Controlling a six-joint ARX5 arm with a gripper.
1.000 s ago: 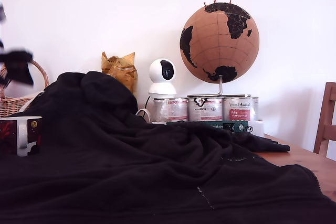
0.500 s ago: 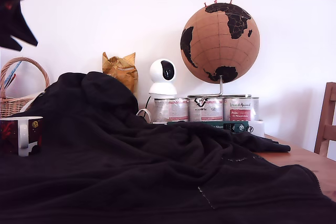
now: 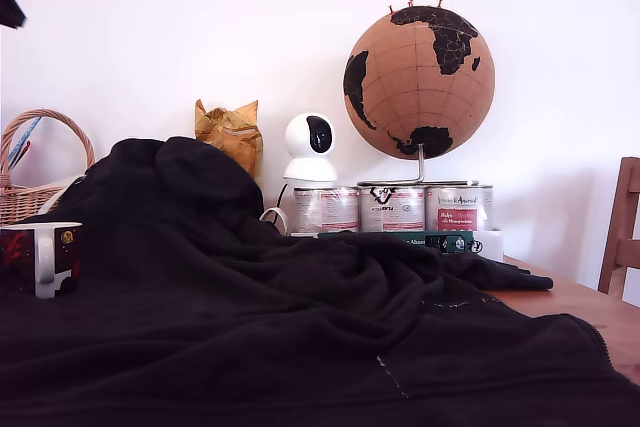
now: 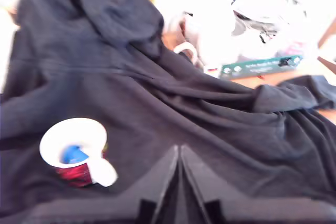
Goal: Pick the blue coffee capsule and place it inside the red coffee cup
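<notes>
The red coffee cup (image 3: 40, 258) stands on the black blanket at the exterior view's far left, its white handle facing the camera. From above, the wrist view looks into the red coffee cup (image 4: 79, 174), where the blue coffee capsule (image 4: 74, 155) lies on the white inside. My gripper (image 4: 177, 151) hangs above the blanket, off to the side of the cup, its two fingers pressed together with nothing between them. In the exterior view only a dark tip of the arm (image 3: 7, 7) shows at the top left corner. The cup's wall hides the capsule there.
A black blanket (image 3: 300, 327) covers most of the table. At the back stand a wicker basket (image 3: 30, 192), a white camera (image 3: 309, 147), three silver tins (image 3: 390, 207) and a cork globe (image 3: 419, 81). A wooden chair (image 3: 622, 232) is at the exterior view's right edge.
The arm has risen from just above the cup's height to the top left corner of the exterior view, almost out of frame. The cup has not moved.
</notes>
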